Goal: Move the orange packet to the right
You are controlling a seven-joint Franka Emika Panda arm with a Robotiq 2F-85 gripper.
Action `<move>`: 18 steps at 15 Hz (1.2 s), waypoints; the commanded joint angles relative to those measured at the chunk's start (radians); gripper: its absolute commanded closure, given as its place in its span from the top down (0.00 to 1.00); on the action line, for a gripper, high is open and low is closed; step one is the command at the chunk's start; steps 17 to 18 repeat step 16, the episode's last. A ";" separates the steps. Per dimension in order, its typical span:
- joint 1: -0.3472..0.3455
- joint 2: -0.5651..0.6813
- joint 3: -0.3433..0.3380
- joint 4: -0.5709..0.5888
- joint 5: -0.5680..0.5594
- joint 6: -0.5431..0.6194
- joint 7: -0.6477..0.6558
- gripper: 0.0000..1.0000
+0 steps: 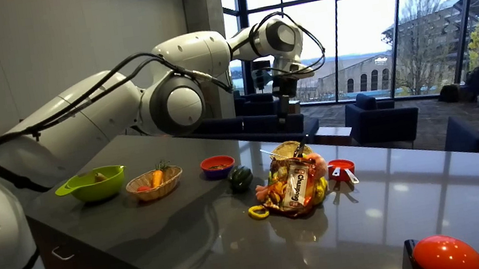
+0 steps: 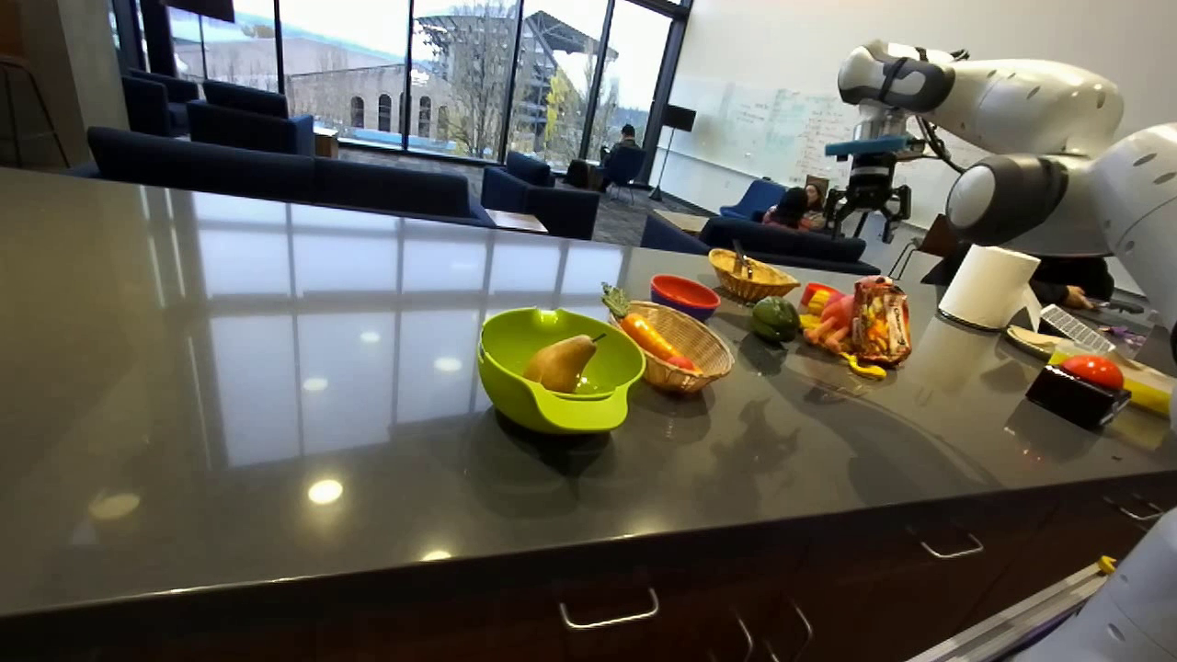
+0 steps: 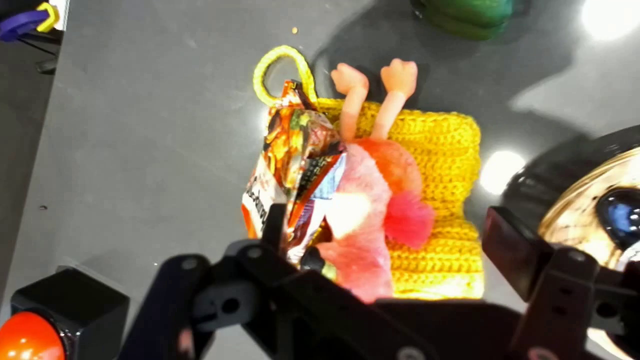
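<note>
Over the grey counter (image 3: 150, 135), the wide-spread pincer (image 3: 392, 227) partly hides the orange packet (image 3: 287, 157) in the wrist view.

Daylight-bright, dark-framed windows (image 1: 371, 17) rise beyond navy sofas (image 2: 386, 184) and grey flooring (image 1: 430, 117); a pale wall (image 2: 782, 46) carries handwriting (image 2: 795, 119).

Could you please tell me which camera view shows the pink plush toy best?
The wrist view: it looks down on the pink plush toy, large, showing its body and two limbs. In both exterior views it appears small, with only parts showing beside the orange packet.
</note>
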 commanded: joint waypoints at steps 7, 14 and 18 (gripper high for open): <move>0.053 -0.154 0.124 -0.021 0.087 -0.021 -0.298 1.00; 0.045 -0.252 0.201 -0.034 0.190 -0.161 -0.546 1.00; 0.058 -0.235 0.182 -0.033 0.179 -0.135 -0.525 1.00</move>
